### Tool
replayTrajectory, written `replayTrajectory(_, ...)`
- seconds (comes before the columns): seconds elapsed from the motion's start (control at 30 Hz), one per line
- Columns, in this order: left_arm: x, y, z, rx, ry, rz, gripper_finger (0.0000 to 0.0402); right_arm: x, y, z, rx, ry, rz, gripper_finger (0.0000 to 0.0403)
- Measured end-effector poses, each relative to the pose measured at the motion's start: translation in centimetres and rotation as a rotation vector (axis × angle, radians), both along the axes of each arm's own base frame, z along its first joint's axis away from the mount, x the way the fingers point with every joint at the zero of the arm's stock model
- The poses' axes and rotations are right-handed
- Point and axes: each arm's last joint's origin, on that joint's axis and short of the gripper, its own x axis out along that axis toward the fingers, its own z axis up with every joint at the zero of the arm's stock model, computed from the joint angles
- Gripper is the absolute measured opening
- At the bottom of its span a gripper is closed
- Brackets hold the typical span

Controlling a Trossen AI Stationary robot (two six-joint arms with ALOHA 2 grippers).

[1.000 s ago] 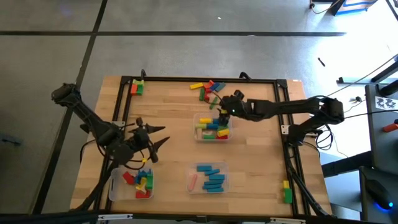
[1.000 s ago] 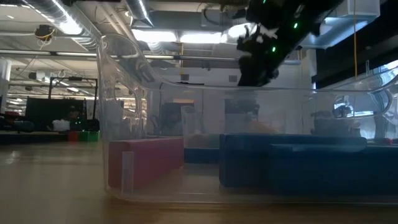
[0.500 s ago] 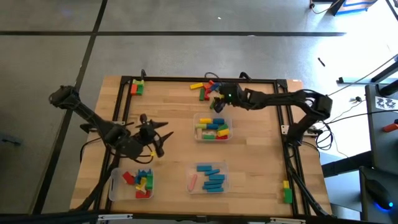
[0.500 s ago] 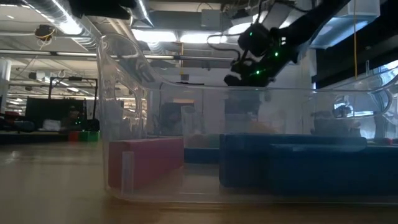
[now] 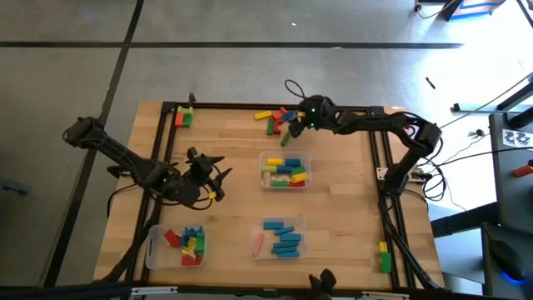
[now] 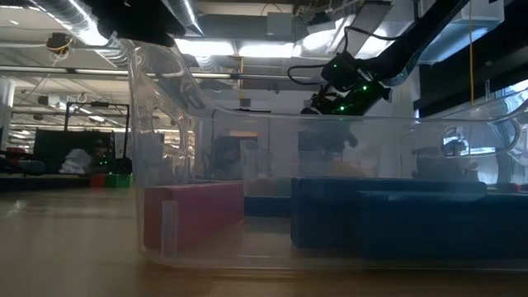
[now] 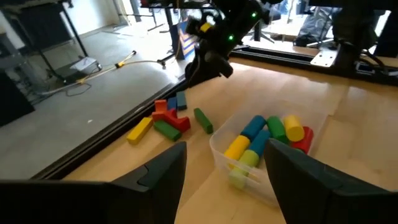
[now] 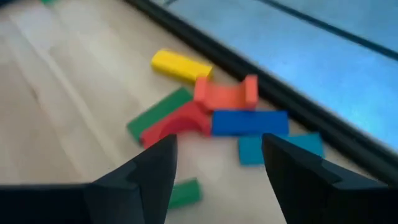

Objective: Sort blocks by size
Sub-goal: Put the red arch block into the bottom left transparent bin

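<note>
A loose pile of blocks [image 5: 275,119] lies at the table's far edge: a yellow bar [image 8: 181,65], an orange arch [image 8: 227,93], a blue bar [image 8: 249,121], green and red pieces. My right gripper [image 5: 291,118] hangs open just above and right of the pile, its fingers [image 8: 219,140] holding nothing. Open and holding nothing too, my left gripper [image 5: 215,173] stands left of the middle tray [image 5: 285,171]. From there it looks across that tray [image 7: 219,155] toward the pile [image 7: 165,121].
The middle tray holds mixed blocks. A near-left tray [image 5: 179,246] has red, blue, green and yellow pieces. A near-middle tray [image 5: 279,237] carries blue bars [image 6: 396,210] and a pink one [image 6: 194,210]. More blocks sit at the far-left corner [image 5: 183,117] and the near-right rail [image 5: 384,257].
My right gripper has swung from above the middle tray toward the table's far edge, sinking a little and rolling, and now hangs by the loose pile. My left gripper has drifted a short way toward the far edge and the middle tray. Both have stayed open.
</note>
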Motion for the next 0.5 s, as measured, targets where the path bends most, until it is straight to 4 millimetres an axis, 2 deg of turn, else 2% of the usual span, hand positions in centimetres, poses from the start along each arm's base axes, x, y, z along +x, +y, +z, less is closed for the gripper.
replayTrajectory(0.17,0.9,0.9,-0.7,-0.002,0.023,0.054,0.0210,0.3,-0.8,0.2,-0.015,-0.081,-0.001,0.0232)
replayTrajectory(0.4,2.4,3.3,-1.7,-0.017,0.088,0.117,0.0210,1.0,-0.9,-0.9,0.028,-0.127,-0.013,0.0232)
replayTrajectory(0.5,2.7,3.8,-2.0,-0.024,0.116,0.114,0.0210,2.0,-0.3,-1.6,0.057,-0.164,-0.011,0.0232)
